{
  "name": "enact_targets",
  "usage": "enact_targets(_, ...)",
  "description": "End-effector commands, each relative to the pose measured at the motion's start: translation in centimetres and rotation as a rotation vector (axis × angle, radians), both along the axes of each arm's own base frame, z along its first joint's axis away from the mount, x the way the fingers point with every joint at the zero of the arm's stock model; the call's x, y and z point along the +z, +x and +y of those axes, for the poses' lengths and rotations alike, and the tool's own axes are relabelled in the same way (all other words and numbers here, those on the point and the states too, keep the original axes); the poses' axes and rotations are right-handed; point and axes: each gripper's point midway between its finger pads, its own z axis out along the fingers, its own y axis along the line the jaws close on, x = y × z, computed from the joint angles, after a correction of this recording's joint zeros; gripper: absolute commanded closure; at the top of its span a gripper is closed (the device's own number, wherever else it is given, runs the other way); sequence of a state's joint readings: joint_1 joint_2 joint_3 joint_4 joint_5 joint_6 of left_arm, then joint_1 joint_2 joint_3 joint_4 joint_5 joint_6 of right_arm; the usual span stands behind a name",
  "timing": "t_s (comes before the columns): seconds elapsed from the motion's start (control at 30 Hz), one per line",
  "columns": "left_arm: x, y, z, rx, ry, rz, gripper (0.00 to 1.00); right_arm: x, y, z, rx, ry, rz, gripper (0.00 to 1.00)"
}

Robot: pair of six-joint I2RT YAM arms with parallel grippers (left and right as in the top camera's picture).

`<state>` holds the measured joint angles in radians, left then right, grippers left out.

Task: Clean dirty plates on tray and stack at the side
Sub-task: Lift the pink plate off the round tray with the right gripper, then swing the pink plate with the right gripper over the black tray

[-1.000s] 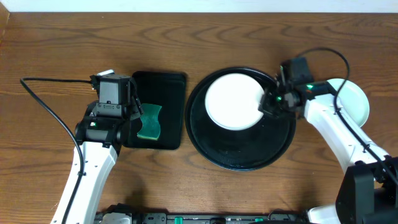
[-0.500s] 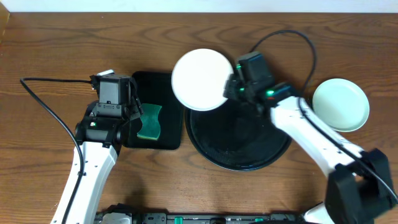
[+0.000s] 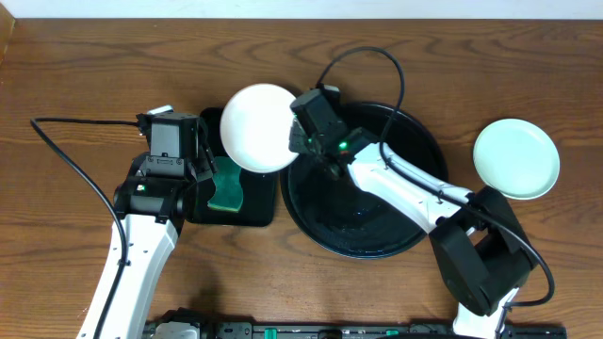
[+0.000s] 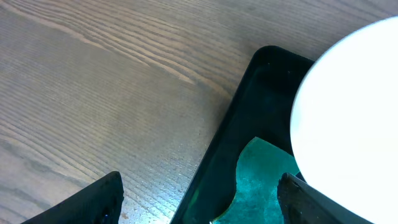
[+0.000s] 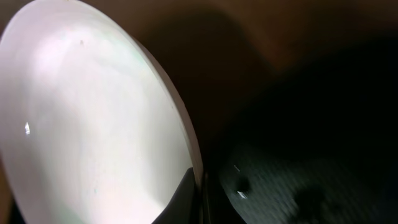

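The left gripper (image 3: 203, 155) hung released over the sponge (image 3: 226, 185) in the small tray (image 3: 259, 202). Just right, the right gripper (image 3: 300, 139) pinched a plate (image 3: 256, 127) by its rim above that tray's far end, left of the round tray (image 3: 363, 221). To my eye it needed holding steady and low for wiping.

Wooden table (image 3: 85, 66); round tray (image 3: 367, 231), rectangular tray (image 3: 262, 200), pale plate (image 3: 515, 158)

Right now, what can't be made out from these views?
- Held plate: any green smear. Glare washes it out overhead, and the right wrist view is blurred.
- Right gripper: its fingers are hidden under the wrist overhead and cut off by the bottom edge in its own view.
- Green sponge: partly covered overhead by the held plate and the left gripper.
- Side plate: one or stacked, top-down view only.
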<state>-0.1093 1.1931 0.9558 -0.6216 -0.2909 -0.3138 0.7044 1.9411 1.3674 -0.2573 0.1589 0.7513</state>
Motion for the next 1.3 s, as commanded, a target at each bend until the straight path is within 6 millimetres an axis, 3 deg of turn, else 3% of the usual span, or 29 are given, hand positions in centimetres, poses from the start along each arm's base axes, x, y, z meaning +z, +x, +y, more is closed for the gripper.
enact_targets(0.0,0.8,0.2,0.3,0.009,0.01,-0.019,0.2,2.3,1.2,1.0,-0.005,-0.056,-0.133,0.99)
enact_targets(0.17,0.8,0.2,0.3,0.009,0.01,-0.019,0.2,4.2,1.7,2.3,0.066,-0.146,-0.276,0.99)
enact_targets(0.43,0.8,0.2,0.3,0.009,0.01,-0.019,0.2,6.8,2.6,1.6,0.075,-0.377,-0.466,0.99)
enact_targets(0.7,0.8,0.2,0.3,0.009,0.01,-0.019,0.2,9.7,2.8,3.9,0.223,-0.503,-0.641,0.99)
enact_targets(1.07,0.8,0.2,0.3,0.009,0.01,-0.019,0.2,16.2,2.5,5.4,0.297,-0.839,-0.942,0.99)
enact_targets(1.27,0.8,0.2,0.3,0.009,0.01,-0.019,0.2,19.3,1.5,6.6,0.279,-0.879,-1.063,0.99)
